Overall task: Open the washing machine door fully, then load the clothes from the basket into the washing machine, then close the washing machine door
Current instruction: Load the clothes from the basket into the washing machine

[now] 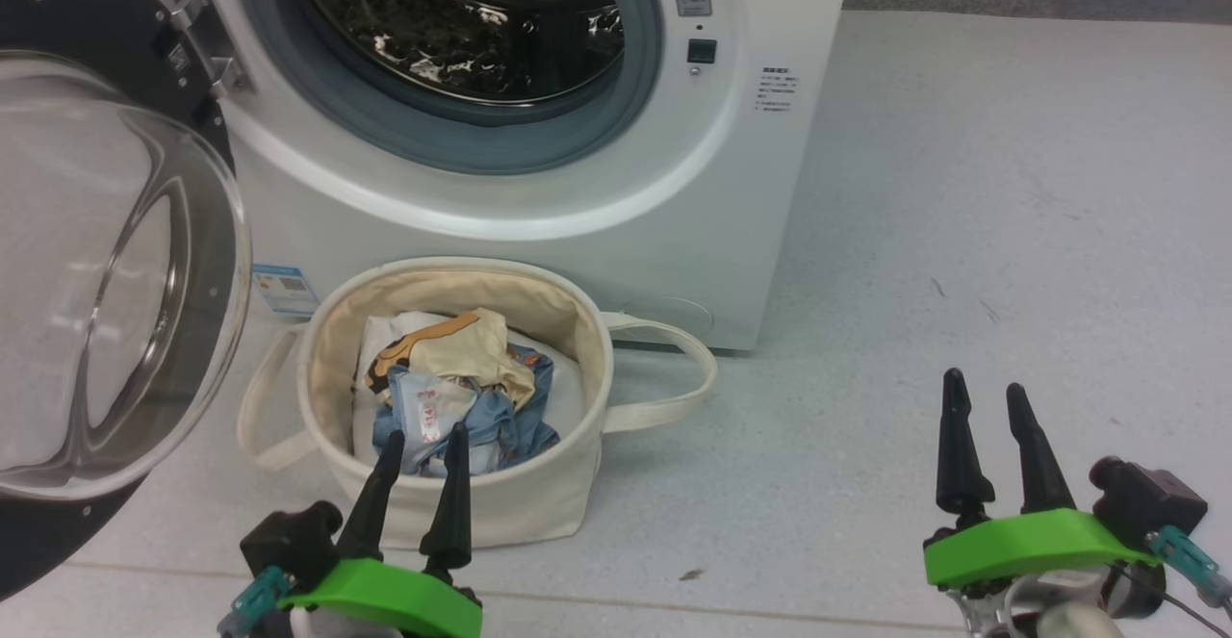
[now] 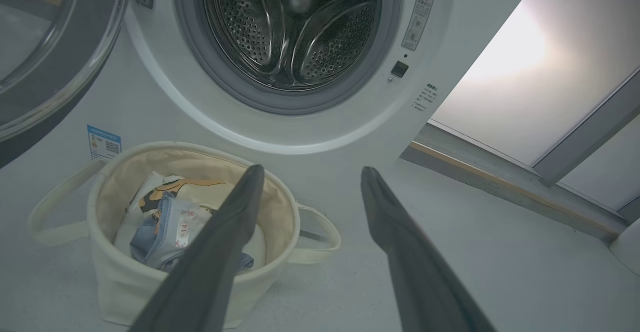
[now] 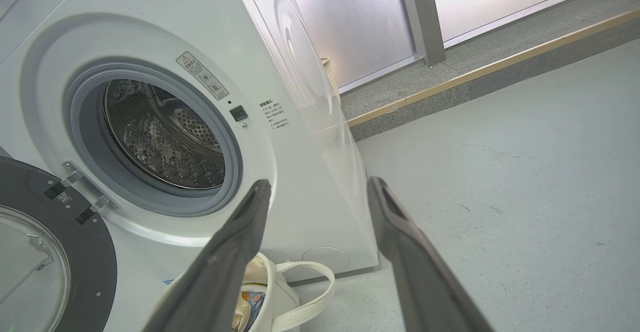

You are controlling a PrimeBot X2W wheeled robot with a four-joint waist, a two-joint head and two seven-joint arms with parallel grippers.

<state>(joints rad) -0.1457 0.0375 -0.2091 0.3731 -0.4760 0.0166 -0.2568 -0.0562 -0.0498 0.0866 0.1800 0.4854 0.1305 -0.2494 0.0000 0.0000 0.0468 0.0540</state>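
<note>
The washing machine door [image 1: 96, 282] is swung open; the clothes [image 1: 462, 388] are piled in the basket [image 1: 539, 508]. Jaws of the left gripper [image 1: 425, 432] and right gripper [image 1: 984, 380] are held parted.

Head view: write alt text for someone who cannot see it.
A cream basket of clothes sits on the floor before a white washing machine whose door hangs open at left. The left gripper and right gripper hover open.

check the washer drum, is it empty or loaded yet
Empty: the drum is bare perforated steel with no fabric inside, and the clothes lie in the basket in front of the washing machine.
</note>
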